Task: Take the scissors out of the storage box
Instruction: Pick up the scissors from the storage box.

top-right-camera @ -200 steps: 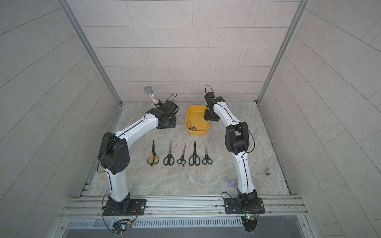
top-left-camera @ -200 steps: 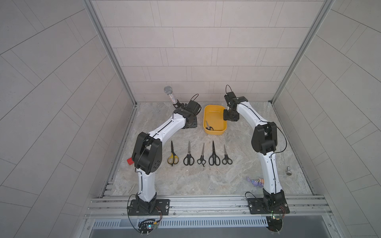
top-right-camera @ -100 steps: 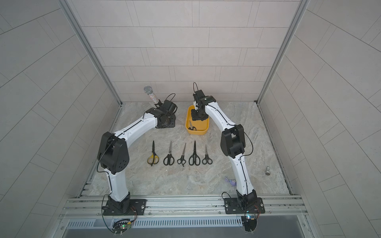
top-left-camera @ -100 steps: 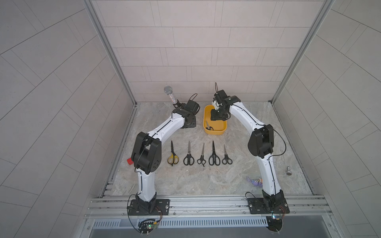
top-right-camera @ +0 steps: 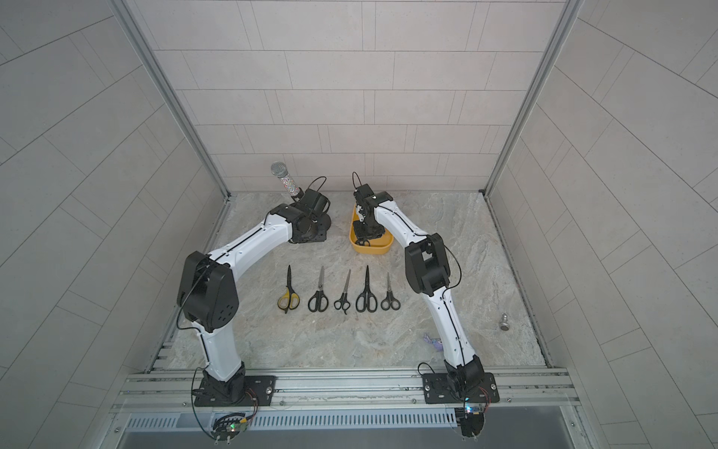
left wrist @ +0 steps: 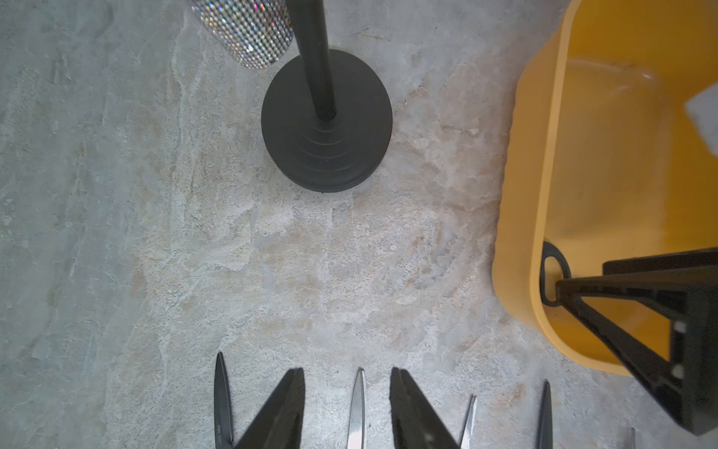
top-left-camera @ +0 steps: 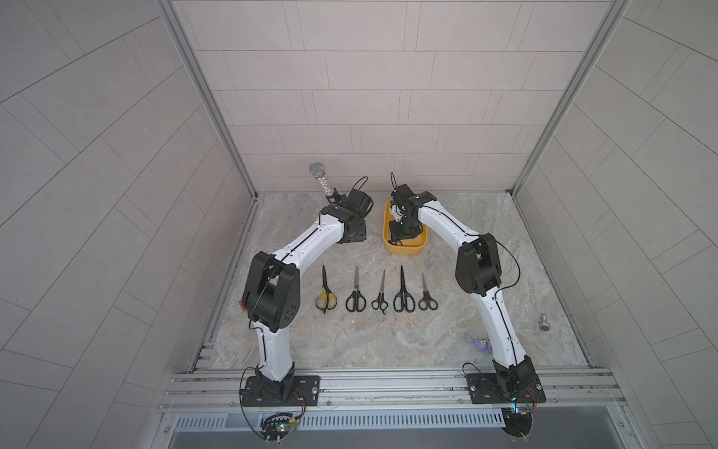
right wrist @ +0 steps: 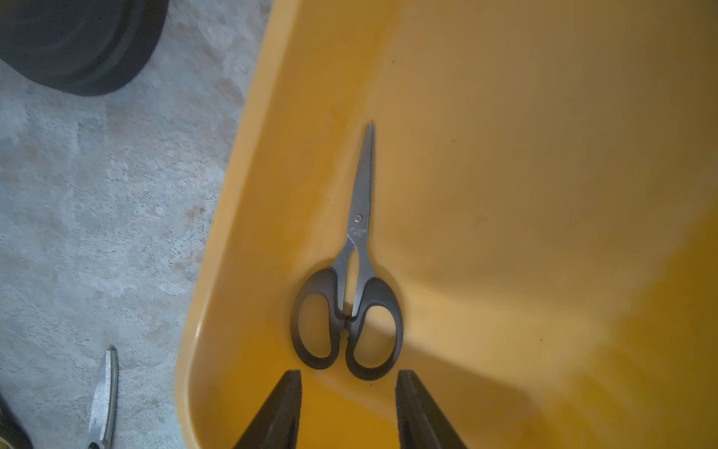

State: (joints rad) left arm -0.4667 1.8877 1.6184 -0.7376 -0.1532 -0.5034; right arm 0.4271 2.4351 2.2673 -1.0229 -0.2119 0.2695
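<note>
- Inside the storage box (right wrist: 241, 186), near the long wall on the left arm's side, you find the last pair of scissors (right wrist: 359, 229). It lies flat on the box floor, blades closed, with the handles toward the right claw (right wrist: 347, 388).
- On the desk (top-left-camera: 349, 342), five pairs (top-left-camera: 380, 301) lie side by side in a row, well apart from the box. By this layout, one pair is left to remove.
- The step in hand is judged to be the descent of the right claw onto that pair for the grasp.
- Centre the claw over the narrow shank between pivot and handle loops. That section probably fits between the fingers more easily than the loops.
- Lower until the fingertips reach the box floor on both sides of the shank. The pair is thin and flat, so a high closure is likely to miss it.
- Keep the finger on the wall side clear of the box wall, since contact there could push the box.
- After closure, lift straight up until the blade tips clear the rim, then move toward the row.
- Right claw: released, jaws partly apart with nothing between them. It hangs above the handle loops, and no contact with the scissors is visible in the wrist view.
- Left claw (left wrist: 345, 385): released, jaws partly apart, empty. It hangs over bare desk near a black stand base (left wrist: 326, 120), beside the box and outside it.
</note>
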